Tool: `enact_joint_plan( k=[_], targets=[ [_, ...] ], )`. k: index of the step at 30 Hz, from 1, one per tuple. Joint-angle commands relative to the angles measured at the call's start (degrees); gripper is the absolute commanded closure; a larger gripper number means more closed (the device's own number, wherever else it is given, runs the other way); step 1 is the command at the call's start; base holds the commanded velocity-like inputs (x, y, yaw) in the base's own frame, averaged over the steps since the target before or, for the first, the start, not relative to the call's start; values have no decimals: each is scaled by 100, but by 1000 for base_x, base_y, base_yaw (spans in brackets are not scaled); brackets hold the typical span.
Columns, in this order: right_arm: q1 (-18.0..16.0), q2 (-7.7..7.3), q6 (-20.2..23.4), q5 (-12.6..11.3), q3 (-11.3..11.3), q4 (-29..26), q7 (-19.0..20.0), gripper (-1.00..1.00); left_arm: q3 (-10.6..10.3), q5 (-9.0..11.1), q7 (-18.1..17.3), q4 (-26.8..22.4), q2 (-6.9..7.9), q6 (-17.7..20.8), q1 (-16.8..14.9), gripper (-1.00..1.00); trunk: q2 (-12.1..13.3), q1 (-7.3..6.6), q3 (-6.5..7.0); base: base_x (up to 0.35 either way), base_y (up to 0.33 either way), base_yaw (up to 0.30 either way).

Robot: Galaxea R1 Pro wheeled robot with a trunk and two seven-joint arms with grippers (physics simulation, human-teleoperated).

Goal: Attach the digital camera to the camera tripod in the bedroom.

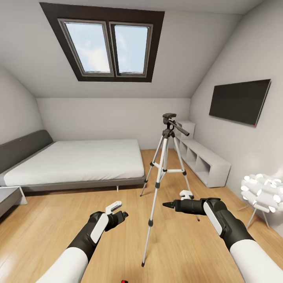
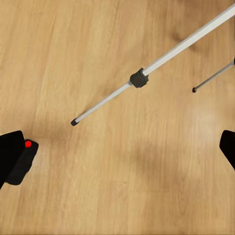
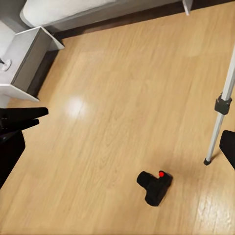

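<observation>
small boxy digital camera: black, red dot on top
tall camera tripod: silver legs, black joints, black head
plank floor: light wood-grain
bed: white, grey frame

Attic room ahead of me: grey walls, sloped ceiling with a dark-framed double skylight showing daylight sky. Light wood floor. White bed with grey headboard at left, low white shelf unit along right wall under a black wall TV. White ball lamp at far right. Grey nightstand by the bed.
</observation>
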Motion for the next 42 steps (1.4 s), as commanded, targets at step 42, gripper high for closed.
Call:
enact_joint_plan(
  k=[42],
  targets=[
    [2, 44, 16, 310, 8, -16, 27, -100, 2, 70, 45, -3, -10, 24, -3, -100, -1690, 923, -761, 0, 0, 0]
  ],
)
